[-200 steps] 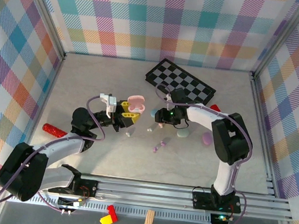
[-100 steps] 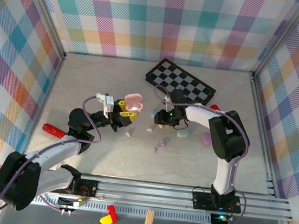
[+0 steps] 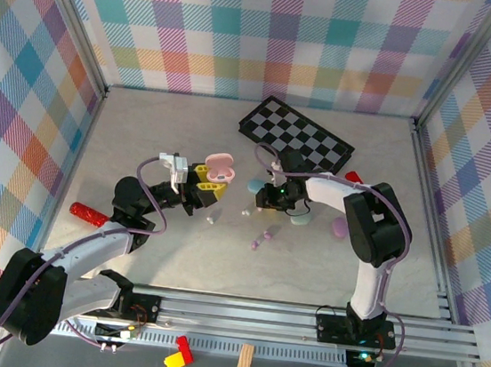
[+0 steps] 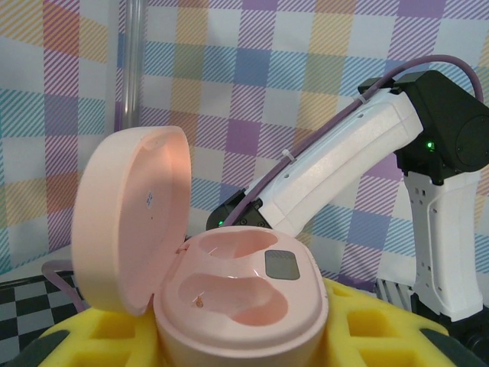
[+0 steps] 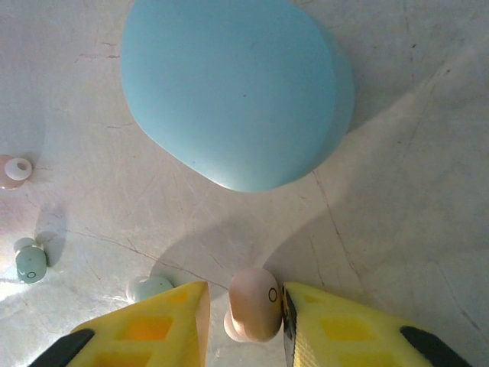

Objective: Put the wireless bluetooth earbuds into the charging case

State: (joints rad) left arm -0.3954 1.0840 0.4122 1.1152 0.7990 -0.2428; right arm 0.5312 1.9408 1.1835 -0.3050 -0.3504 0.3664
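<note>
Pale pink glossy earbud (image 5: 254,304) beside blue pebble case (image 5: 229,92) sits between right hand's (image 5: 244,313) barely parted fingers; left hand (image 3: 205,188) clamps open pink case (image 4: 237,306), ready.

The left arm (image 3: 85,249) and the right arm (image 3: 366,292) share one build: white moulded link covers joined by black cylindrical joint housings. A lilac cable (image 4: 416,67) runs outside each arm in loose loops. A green lamp (image 4: 430,144) glows on a black housing. The left gripper (image 3: 210,184) and the right gripper (image 5: 244,313) carry yellow block fingers (image 5: 336,329) with recessed pockets and dark grey ends. Black base plates (image 3: 344,325) sit on a silver rail (image 3: 238,312) at the table's near edge.
</note>
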